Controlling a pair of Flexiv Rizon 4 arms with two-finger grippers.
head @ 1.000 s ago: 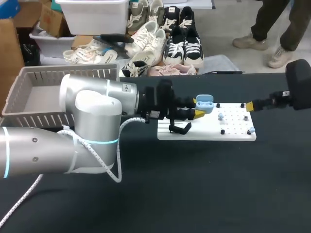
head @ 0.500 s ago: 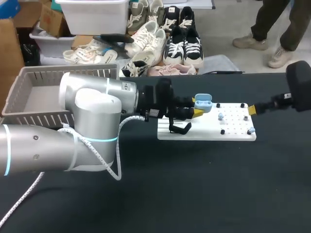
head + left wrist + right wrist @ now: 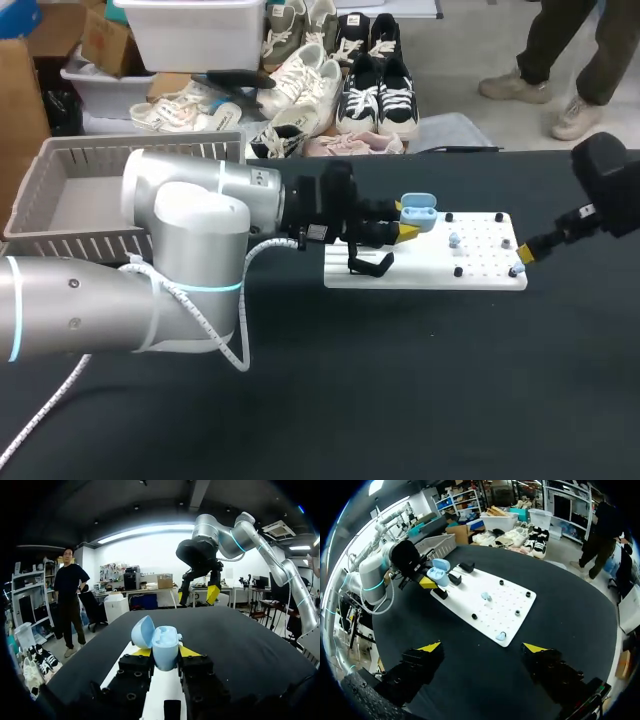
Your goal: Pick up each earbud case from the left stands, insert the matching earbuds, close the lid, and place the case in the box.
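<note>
A black tabletop (image 3: 400, 380) fills the head view. A flat white perforated board (image 3: 430, 277) lies right of centre, and a grey slatted plastic basket (image 3: 60, 240) sits at the upper left.

The light blue, rounded, glossy earbud case (image 3: 420, 212) is above the board's left end. Its lid (image 3: 142, 631) is hinged open and tilted back, exposing two moulded wells. The left hand (image 3: 165, 652) is clamped on the case body, with one yellow tip pressing each side.

Two small light blue earbuds lie on the board, one near its middle (image 3: 453, 240) and one at its lower right corner (image 3: 516, 269).

The right hand (image 3: 483, 647) hangs over that corner with its fingers wide apart, holding nothing.
</note>
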